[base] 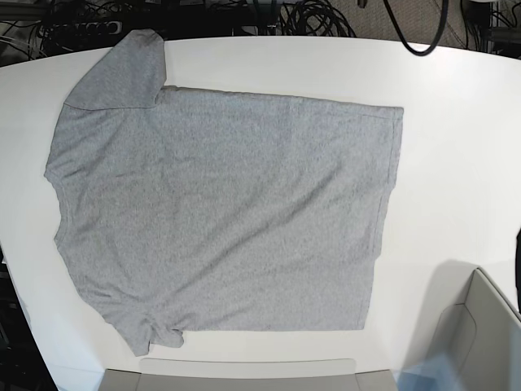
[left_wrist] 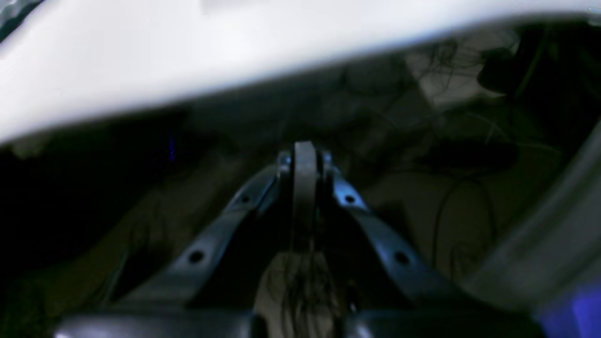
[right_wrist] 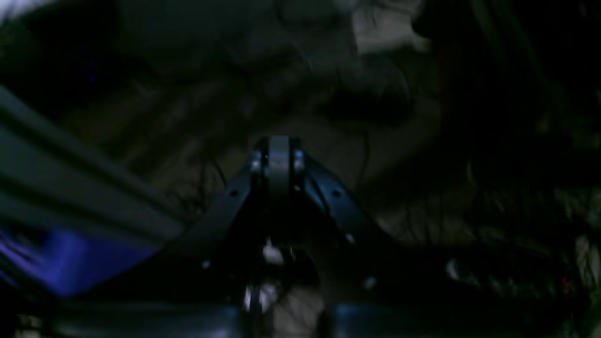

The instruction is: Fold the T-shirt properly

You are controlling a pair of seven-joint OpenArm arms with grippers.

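Note:
The heather-grey T-shirt [base: 220,212] lies spread flat on the white table [base: 456,122] in the base view, plain side up. One sleeve points to the far left corner and the other to the near left. Neither gripper shows in the base view. In the left wrist view my left gripper [left_wrist: 305,157] is shut with nothing between its fingers; it hangs higher than the table, beyond its white edge [left_wrist: 141,61], away from the shirt. My right gripper [right_wrist: 278,152] is likewise shut and empty, over a dark floor.
A grey box wall [base: 480,326] stands at the table's near right corner, and a grey panel [base: 244,375] runs along the near edge. Black cables [base: 309,16] lie behind the table's far edge. Loose cables cover the dim floor [left_wrist: 450,202] under both wrist cameras.

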